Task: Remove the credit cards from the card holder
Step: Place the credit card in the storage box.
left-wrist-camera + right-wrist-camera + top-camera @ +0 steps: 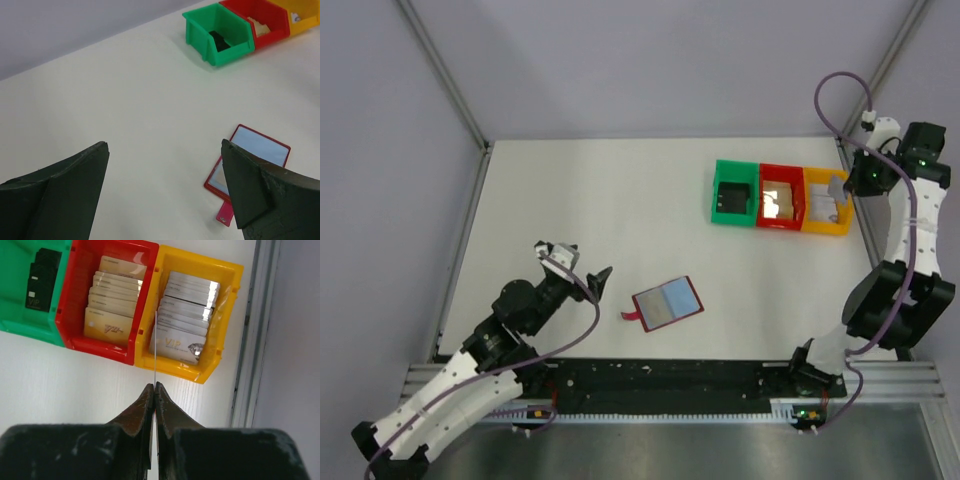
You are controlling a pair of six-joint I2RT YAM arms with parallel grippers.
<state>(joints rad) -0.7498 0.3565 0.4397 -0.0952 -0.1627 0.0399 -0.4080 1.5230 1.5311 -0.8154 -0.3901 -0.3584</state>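
The card holder lies flat on the table, dark red with a pale blue-grey card face showing in it and a small tab at its left. In the left wrist view the holder sits partly behind my right finger. My left gripper is open and empty, just left of the holder. My right gripper is shut on a thin credit card seen edge-on, held above the yellow bin.
Three open bins stand in a row at the back right: green with dark cards, red with tan cards, yellow with silver-grey cards. A metal frame rail runs just right of the yellow bin.
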